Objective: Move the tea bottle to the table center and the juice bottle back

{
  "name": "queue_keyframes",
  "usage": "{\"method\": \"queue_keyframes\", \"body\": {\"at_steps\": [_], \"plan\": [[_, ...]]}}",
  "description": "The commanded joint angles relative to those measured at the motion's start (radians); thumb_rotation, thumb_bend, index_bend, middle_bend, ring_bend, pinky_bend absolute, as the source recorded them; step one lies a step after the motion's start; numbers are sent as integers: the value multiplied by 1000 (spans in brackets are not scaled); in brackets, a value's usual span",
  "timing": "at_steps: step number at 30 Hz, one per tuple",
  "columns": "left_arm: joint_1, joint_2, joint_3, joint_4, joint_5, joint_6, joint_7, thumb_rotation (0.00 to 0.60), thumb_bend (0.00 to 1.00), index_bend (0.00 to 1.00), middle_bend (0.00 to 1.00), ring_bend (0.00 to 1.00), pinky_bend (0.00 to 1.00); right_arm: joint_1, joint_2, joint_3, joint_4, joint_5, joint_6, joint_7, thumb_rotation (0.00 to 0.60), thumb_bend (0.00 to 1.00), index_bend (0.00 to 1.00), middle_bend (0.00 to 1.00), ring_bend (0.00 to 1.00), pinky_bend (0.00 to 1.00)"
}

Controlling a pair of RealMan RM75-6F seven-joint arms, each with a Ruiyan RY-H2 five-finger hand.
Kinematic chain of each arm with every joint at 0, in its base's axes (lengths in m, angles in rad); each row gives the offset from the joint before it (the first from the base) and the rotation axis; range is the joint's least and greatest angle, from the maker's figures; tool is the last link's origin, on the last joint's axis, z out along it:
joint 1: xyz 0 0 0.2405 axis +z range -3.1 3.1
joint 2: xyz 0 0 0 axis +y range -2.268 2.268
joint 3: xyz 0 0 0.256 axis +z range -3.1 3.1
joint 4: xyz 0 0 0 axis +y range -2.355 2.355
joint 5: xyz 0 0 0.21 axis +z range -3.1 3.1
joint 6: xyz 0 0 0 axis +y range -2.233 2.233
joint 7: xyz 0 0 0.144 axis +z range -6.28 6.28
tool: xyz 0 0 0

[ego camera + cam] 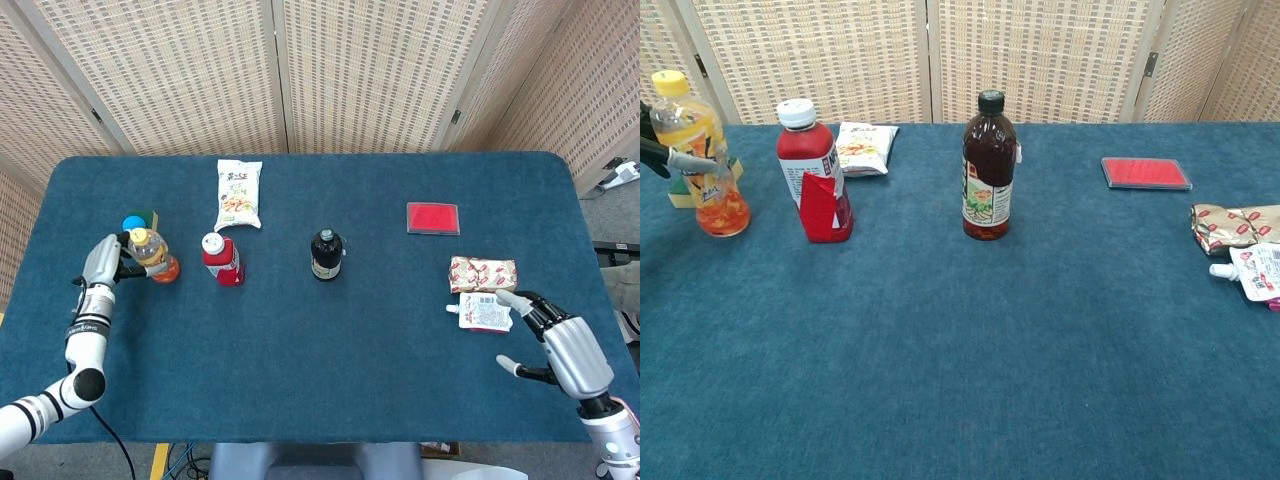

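Seemingly orange liquid inside juice bottle (702, 150), upright.

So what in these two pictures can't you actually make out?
- Left hand: chest view shows only fingertips at the frame's left edge; how it grips the juice bottle is unclear.
- Right hand: outside the chest view entirely.
- Blue ball and green block: largely hidden behind the juice bottle in both views.
- Label text on the tea bottle and red bottle: too small to read.
- Spouted pouch: cut off by the chest view's right edge.
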Motion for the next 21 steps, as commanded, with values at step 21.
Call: {"method": "queue_keyframes", "body": {"at_steps": [21], "plan": [[-6, 3, 7, 20, -58, -15, 53, 600, 103, 385, 307, 316, 353, 1, -1, -1, 0, 0, -3, -4, 600, 76, 169, 297, 193, 445]]}}
